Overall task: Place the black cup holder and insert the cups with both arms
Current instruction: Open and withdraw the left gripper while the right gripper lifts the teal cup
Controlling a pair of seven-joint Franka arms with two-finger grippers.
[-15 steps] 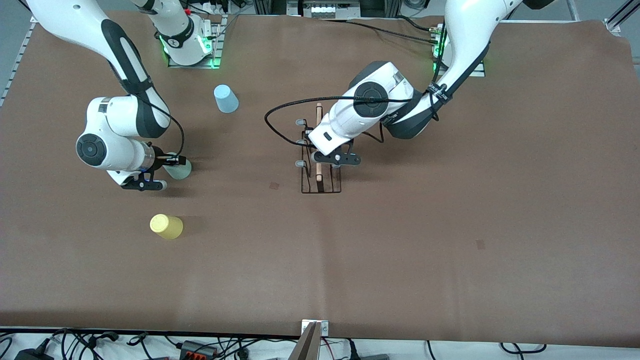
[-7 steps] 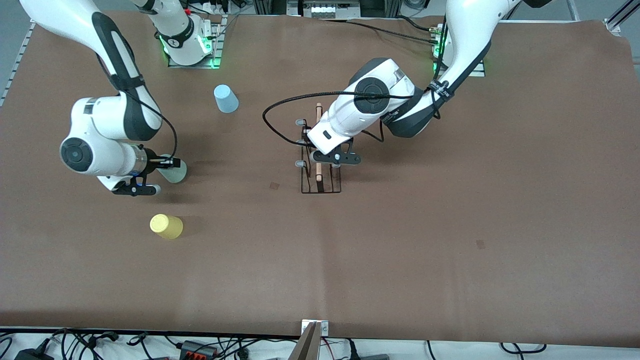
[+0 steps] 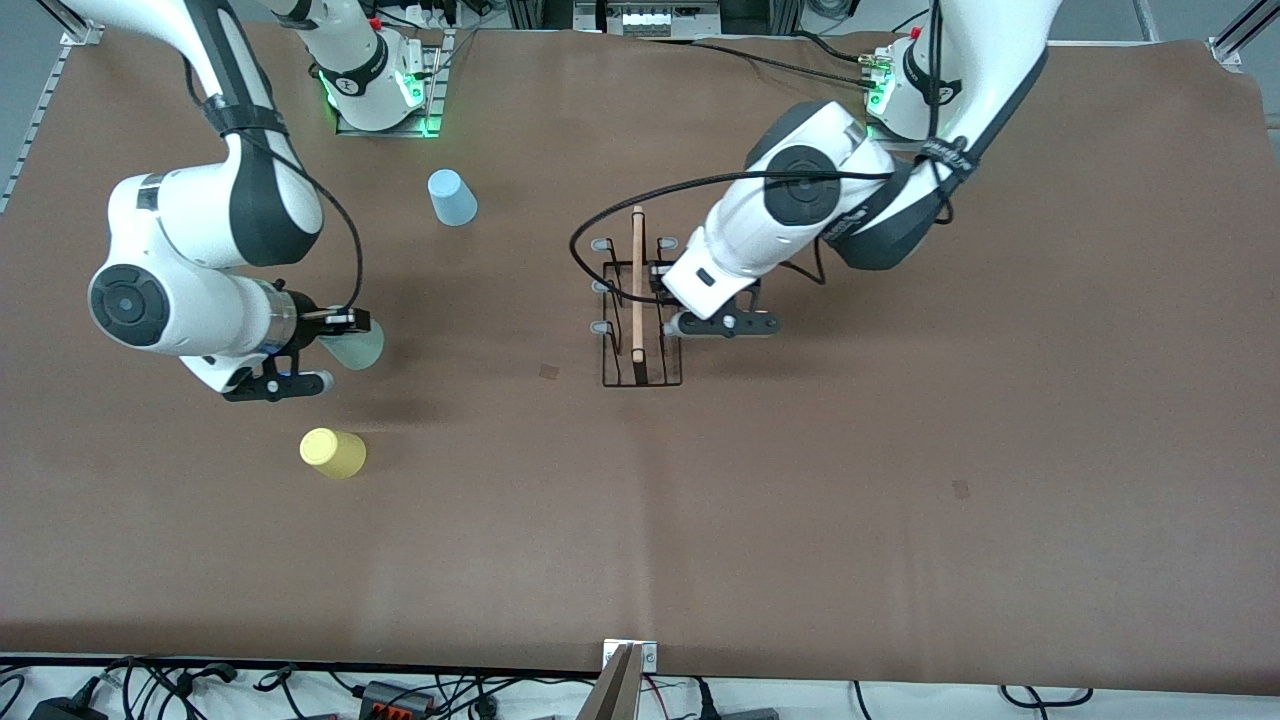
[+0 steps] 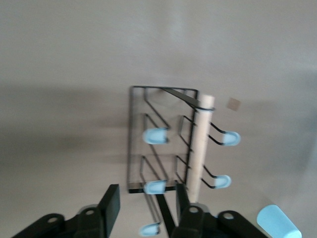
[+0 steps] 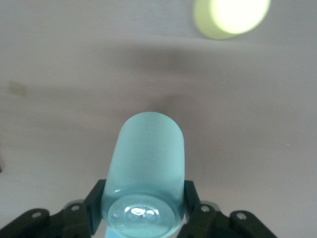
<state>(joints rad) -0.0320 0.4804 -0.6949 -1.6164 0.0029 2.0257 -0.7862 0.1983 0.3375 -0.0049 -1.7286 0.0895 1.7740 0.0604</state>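
The black cup holder (image 3: 640, 335) stands mid-table with its wooden bar handle (image 3: 637, 285) on top; the left wrist view shows it too (image 4: 136, 148), with its pale-tipped pegs. My left gripper (image 3: 662, 285) is open over the rack's side toward the left arm's end, off the handle; in the left wrist view (image 4: 146, 206) pegs lie between its fingers. My right gripper (image 3: 345, 322) is shut on the pale grey-green cup (image 3: 355, 347), held upside down above the table (image 5: 146, 163). The yellow cup (image 3: 333, 452) and the light blue cup (image 3: 452, 197) stand upside down on the table.
The yellow cup (image 5: 232, 17) lies nearer the front camera than the held cup. The blue cup (image 4: 278, 223) stands toward the right arm's base (image 3: 375, 85). Small dark marks (image 3: 548, 371) dot the brown mat. Cables run along the front edge (image 3: 400, 690).
My left gripper has let go of the wooden handle and shifted toward the left arm's end. My right gripper has lifted the grey-green cup off the table.
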